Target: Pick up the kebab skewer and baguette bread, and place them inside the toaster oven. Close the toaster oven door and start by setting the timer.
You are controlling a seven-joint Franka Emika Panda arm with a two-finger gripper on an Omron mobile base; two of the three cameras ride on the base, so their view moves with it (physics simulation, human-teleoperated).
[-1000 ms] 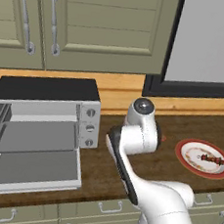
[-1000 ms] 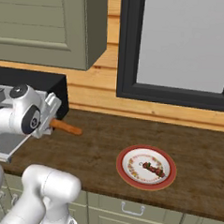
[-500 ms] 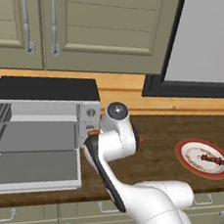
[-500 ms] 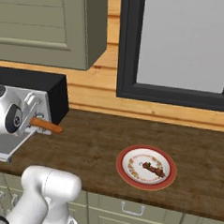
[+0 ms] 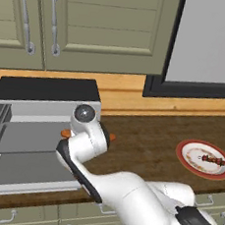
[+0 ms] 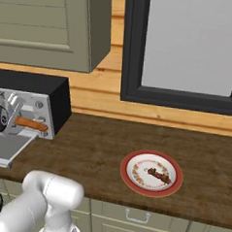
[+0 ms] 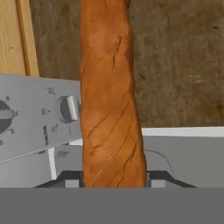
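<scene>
My gripper [image 7: 113, 182] is shut on the baguette bread [image 7: 111, 109], a long orange-brown stick held level in front of the toaster oven [image 5: 42, 92]. In the left base view my wrist hides the loaf's middle, and the baguette bread [image 5: 111, 137] sticks out on both sides. It shows as the baguette bread [image 6: 33, 125] before the oven's knob panel [image 6: 36, 114]. The toaster oven door [image 5: 21, 172] lies dropped open and flat. The kebab skewer [image 5: 213, 159] rests on a red-rimmed plate [image 5: 183, 151] far to the right, also seen as the kebab skewer [image 6: 158, 174].
Wall cabinets [image 5: 85, 22] hang above the oven and a dark-framed window [image 6: 190, 49] stands behind the counter. The plate [image 6: 130, 162] sits near the wooden counter's [image 6: 87, 145] front edge. An oven knob [image 7: 68, 108] is close to the loaf.
The arm has swung left along the counter with the baguette in its grip, from beside the oven to in front of its open mouth and knob panel.
</scene>
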